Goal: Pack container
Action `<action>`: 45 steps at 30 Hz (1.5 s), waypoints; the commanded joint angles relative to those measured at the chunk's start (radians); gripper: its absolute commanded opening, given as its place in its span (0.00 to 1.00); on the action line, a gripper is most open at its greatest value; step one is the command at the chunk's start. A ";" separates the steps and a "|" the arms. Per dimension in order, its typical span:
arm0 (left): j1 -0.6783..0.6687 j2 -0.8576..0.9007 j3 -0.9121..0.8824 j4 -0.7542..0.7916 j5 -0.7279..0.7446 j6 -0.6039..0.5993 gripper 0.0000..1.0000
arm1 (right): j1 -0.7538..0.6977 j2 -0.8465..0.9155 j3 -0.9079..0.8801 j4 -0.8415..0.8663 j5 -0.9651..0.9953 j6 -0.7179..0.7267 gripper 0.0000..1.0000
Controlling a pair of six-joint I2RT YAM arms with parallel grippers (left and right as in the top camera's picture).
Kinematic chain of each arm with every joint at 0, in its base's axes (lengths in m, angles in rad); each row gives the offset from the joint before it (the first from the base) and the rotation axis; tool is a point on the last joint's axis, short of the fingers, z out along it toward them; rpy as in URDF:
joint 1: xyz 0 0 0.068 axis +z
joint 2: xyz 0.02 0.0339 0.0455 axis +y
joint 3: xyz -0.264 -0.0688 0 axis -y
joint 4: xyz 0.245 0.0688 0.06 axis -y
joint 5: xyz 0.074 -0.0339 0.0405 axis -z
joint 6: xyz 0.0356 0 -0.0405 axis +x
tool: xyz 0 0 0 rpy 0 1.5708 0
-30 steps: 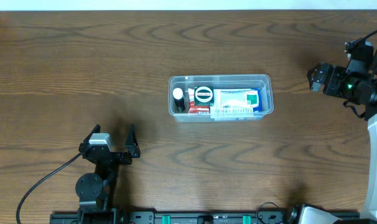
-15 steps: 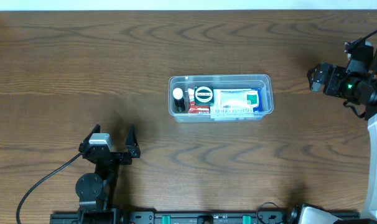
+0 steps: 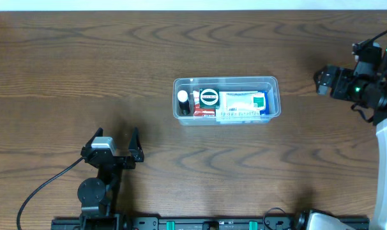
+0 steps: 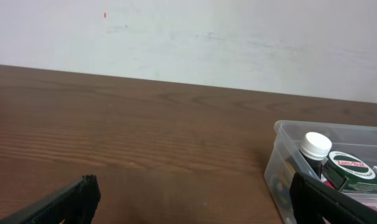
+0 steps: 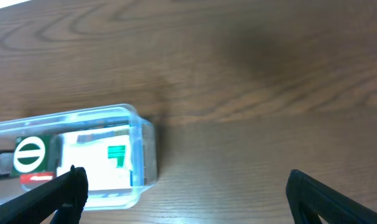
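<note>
The clear plastic container [image 3: 225, 80] stands in the middle of the table. It holds a white-capped bottle [image 3: 182, 97], a square green box with a round white label [image 3: 209, 97], a red tube [image 3: 206, 113] and a white-and-green carton [image 3: 243, 102]. My left gripper [image 3: 115, 142] is open and empty, low at the front left, well apart from the container. In the left wrist view [image 4: 191, 193] the container's end wall [image 4: 280, 163] is at the right. My right gripper [image 3: 318, 81] is open and empty, raised to the container's right. The right wrist view [image 5: 187, 186] shows the container's corner [image 5: 145, 149] below left.
The brown wooden table [image 3: 85, 64] runs all round the container. A pale wall [image 4: 188, 37] rises behind the table's far edge. A black cable [image 3: 40, 188] trails from the left gripper at the front left.
</note>
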 commanded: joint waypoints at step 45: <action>0.006 -0.006 -0.011 -0.044 0.018 0.017 0.98 | 0.305 -1.343 -1.242 0.943 -0.018 0.081 0.99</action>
